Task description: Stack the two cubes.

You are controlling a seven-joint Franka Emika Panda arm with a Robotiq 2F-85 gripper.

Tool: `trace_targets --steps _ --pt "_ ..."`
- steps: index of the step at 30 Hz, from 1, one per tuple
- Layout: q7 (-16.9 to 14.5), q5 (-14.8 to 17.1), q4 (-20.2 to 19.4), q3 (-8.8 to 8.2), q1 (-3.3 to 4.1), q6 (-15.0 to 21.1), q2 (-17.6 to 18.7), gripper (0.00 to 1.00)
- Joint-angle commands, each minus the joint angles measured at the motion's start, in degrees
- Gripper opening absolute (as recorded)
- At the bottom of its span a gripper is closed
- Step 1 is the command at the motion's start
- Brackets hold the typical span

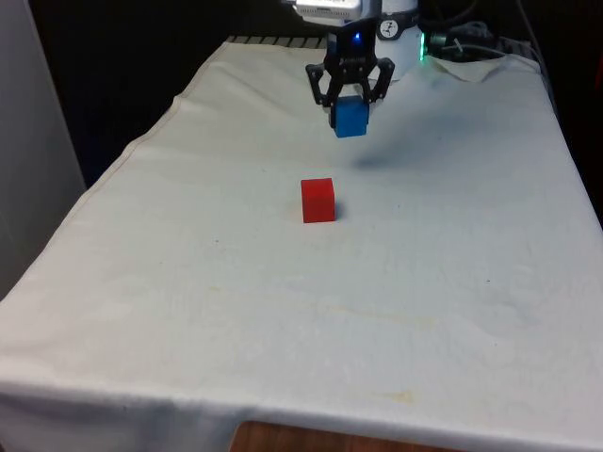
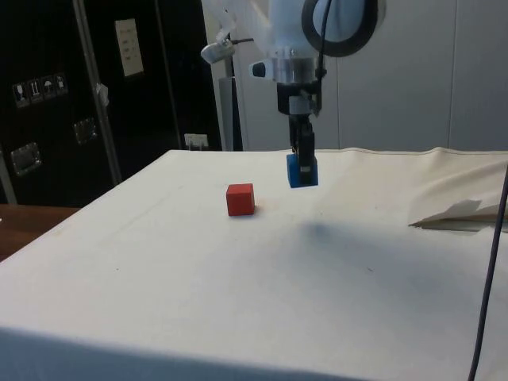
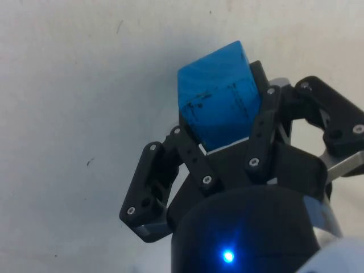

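- I judge the blue cube (image 1: 350, 117) rigid, light and flat-faced; it should take a pinch on two opposite side faces without yielding; its smooth sides may slip if the grip loosens.
- I read the claw (image 1: 350, 102) as closed on the blue cube, one finger on each side; the cube hangs clear of the cloth (image 1: 188, 282), with its shadow on the cloth below in the side view.
- In the wrist view the cube (image 3: 219, 99) sits skewed against the fingers (image 3: 263, 128); the hold looks to be on its upper part, though I cannot confirm how much face is covered.
- The red cube (image 1: 317, 200) rests on the cloth, nearer the front camera than the claw and slightly to the front view's left; in the side view it (image 2: 240, 198) stands apart from the held cube (image 2: 302, 171).
- The red cube's flat top is the landing face; I would expect a skewed blue cube to need squaring before release, or it could tip off.
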Motion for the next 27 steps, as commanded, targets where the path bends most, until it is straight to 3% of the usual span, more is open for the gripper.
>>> trace_targets --steps 1,3,6,15,27 --pt "0.11 0.0 0.52 0.0 0.06 -1.32 -0.34 0.0" --pt "0.0 0.0 0.46 0.0 0.0 -0.86 -0.29 0.0" --pt "0.06 0.06 1.78 -0.06 0.0 -3.55 -1.03 0.0" --pt "-0.29 0.17 3.55 -0.17 -0.06 -6.47 -2.29 0.0" --pt "-0.11 0.46 6.02 -0.11 0.06 -7.16 -1.66 0.0"
